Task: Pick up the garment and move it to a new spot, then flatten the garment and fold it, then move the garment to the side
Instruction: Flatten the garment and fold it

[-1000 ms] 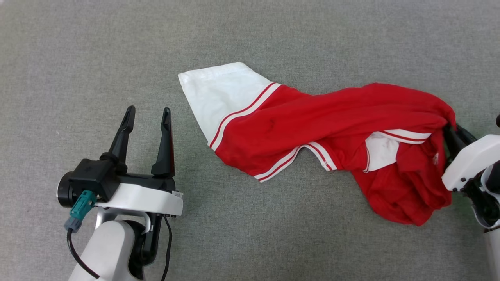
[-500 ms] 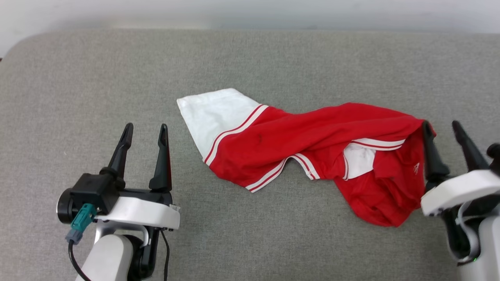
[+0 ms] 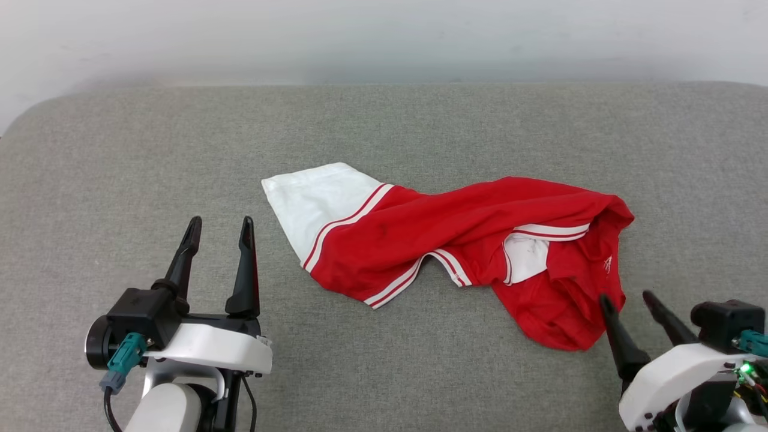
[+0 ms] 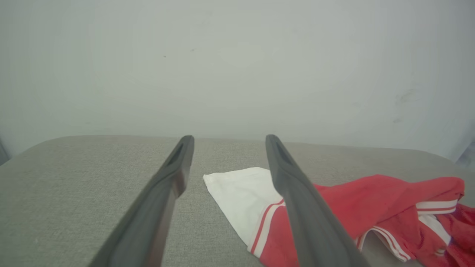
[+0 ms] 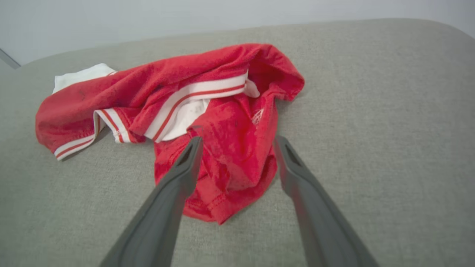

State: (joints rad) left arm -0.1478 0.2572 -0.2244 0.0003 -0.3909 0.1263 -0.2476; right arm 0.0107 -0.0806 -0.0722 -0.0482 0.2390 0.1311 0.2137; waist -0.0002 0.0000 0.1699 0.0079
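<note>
Red jersey T-shirt with white sleeves and striped trim (image 3: 456, 240) lies twisted and bunched on grey woven-fabric worktop (image 3: 120, 156). Left end effector (image 3: 220, 220) wide apart, empty, well left of T-shirt's white sleeve. Right end effector (image 3: 624, 296) parted, empty, tips over T-shirt's near-right lobe; contact unclear.

Judged step: flattening. Pinch single hem layer, not whole bunch; draw away from sleeve.

Right wrist view reveals hem stitching and tucked folds. Head view gives overall twist.

The left gripper (image 3: 220, 222) has two long black fingers (image 3: 245, 264) on a black block (image 3: 141, 306). Under the block sits a white cover (image 3: 207, 354). Beside that cover, a blue-green plug (image 3: 123, 354) holds a black cable (image 3: 113, 403). The right gripper (image 3: 625, 296) has a small green light (image 3: 746, 368).
</note>
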